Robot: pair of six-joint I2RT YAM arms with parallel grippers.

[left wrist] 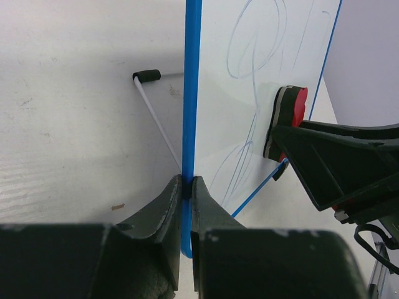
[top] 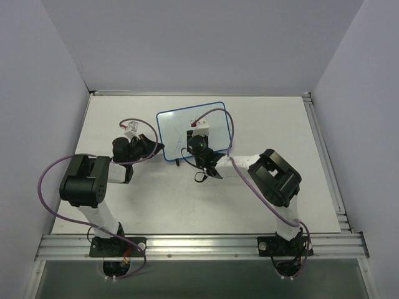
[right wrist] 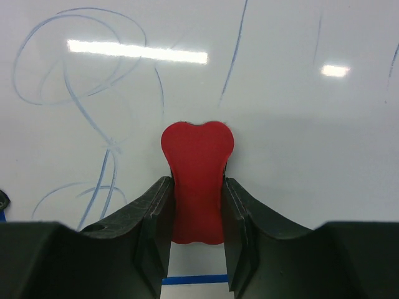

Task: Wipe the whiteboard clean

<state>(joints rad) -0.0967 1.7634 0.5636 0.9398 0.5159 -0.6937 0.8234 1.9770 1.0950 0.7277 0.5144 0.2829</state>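
My right gripper [right wrist: 196, 187] is clamped on the red eraser [right wrist: 197, 163], jaws tight against both its sides. The eraser's pad is pressed against the whiteboard [right wrist: 293, 124]. Faint blue scribbles [right wrist: 75, 81] run across the board to the left of the eraser and above it. My left gripper [left wrist: 187, 187] is closed on the board's blue rim [left wrist: 192, 87], pinching it near the corner on my left. Beside that edge a thin white leg ends in a black foot [left wrist: 147, 76] resting on the table [top: 124, 205]. The board sits mid-table, toward the far side, between both grippers.
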